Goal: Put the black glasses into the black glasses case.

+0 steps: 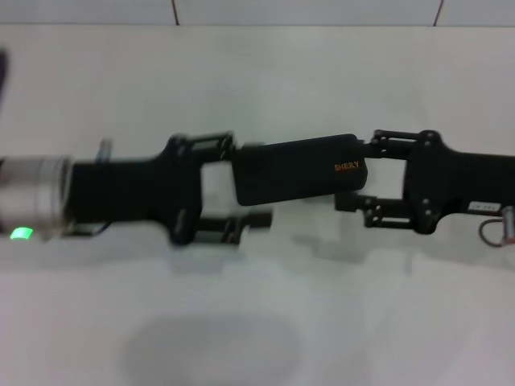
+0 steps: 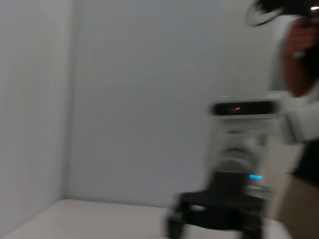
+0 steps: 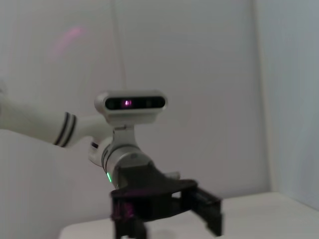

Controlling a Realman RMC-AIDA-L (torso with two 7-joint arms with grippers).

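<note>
The black glasses case (image 1: pixel 296 170) lies closed and slightly tilted at the middle of the white table, orange lettering near its right end. The black glasses are out of view. My left gripper (image 1: pixel 241 182) reaches in from the left, open, with its fingers on either side of the case's left end. My right gripper (image 1: pixel 364 173) comes in from the right, open, one finger at the case's upper right corner and one at its lower right corner. Each wrist view shows the opposite arm: the left gripper (image 3: pixel 169 221) with spread fingers, and the right gripper (image 2: pixel 214 226).
The white table (image 1: pixel 257 72) runs to a tiled wall at the back. A dark thing (image 1: pixel 2 76) shows at the far left edge. A person (image 2: pixel 299 59) stands behind the robot in the left wrist view.
</note>
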